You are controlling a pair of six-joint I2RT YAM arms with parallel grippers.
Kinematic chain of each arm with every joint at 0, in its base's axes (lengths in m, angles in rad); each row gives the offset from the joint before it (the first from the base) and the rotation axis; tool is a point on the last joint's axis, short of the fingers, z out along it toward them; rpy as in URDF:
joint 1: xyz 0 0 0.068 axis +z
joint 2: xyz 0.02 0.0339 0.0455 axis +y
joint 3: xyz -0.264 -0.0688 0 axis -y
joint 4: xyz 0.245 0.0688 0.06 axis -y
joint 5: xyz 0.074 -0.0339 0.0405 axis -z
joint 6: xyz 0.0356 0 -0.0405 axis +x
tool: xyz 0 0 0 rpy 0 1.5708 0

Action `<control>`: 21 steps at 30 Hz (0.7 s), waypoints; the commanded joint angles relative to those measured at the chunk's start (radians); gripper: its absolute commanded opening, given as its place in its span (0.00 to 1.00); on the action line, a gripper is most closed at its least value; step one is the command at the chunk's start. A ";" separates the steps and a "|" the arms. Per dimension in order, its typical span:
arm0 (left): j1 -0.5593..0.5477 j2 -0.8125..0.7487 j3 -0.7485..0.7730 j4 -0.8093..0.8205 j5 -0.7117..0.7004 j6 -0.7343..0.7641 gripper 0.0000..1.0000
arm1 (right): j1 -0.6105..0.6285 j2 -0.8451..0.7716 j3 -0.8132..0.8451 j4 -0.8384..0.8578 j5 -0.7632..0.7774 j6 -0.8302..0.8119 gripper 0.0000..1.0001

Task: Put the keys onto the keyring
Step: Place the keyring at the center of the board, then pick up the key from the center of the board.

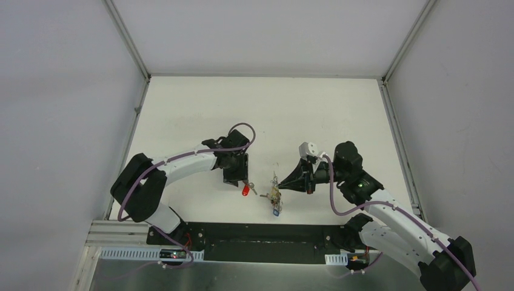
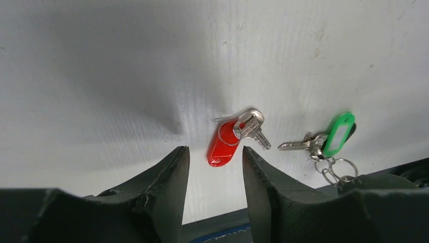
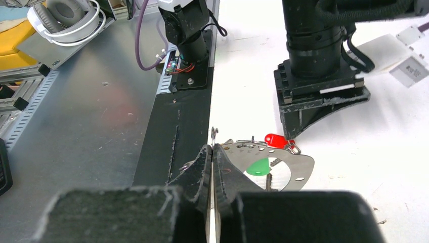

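A key with a red head (image 2: 221,144) lies flat on the white table (image 2: 126,76), just beyond the tips of my left gripper (image 2: 212,149), which is open with nothing between its fingers. In the top view that gripper (image 1: 237,180) hangs right above the red key (image 1: 245,190). A key with a green head (image 2: 338,132) lies to the right with small wire rings. My right gripper (image 3: 212,147) is shut, and a thin metal edge pokes out of its tips. The grey keyring (image 3: 298,164) spreads out beside its right finger, with the green head showing through the loop.
The black mounting plate (image 3: 177,131) and a grey metal bench (image 3: 91,101) border the table's near edge. Headphones (image 3: 63,15) lie on the bench. A white camera with a label sits on the left gripper. Enclosure walls stand on three sides.
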 commanded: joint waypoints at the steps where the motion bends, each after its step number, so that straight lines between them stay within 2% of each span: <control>1: 0.048 -0.096 -0.038 0.118 0.091 -0.059 0.44 | 0.005 -0.023 -0.001 0.038 -0.006 -0.002 0.00; 4: 0.086 -0.123 -0.099 0.186 0.134 -0.140 0.43 | 0.005 -0.022 -0.002 0.038 -0.005 -0.002 0.00; 8: 0.110 -0.157 -0.181 0.256 0.143 -0.351 0.38 | 0.005 -0.025 -0.004 0.038 -0.004 0.000 0.00; 14: 0.112 -0.195 -0.232 0.245 0.078 -0.593 0.33 | 0.006 -0.031 -0.011 0.038 -0.003 0.003 0.00; 21: 0.112 -0.195 -0.222 0.173 0.022 -0.666 0.27 | 0.005 -0.035 -0.013 0.038 0.004 0.006 0.00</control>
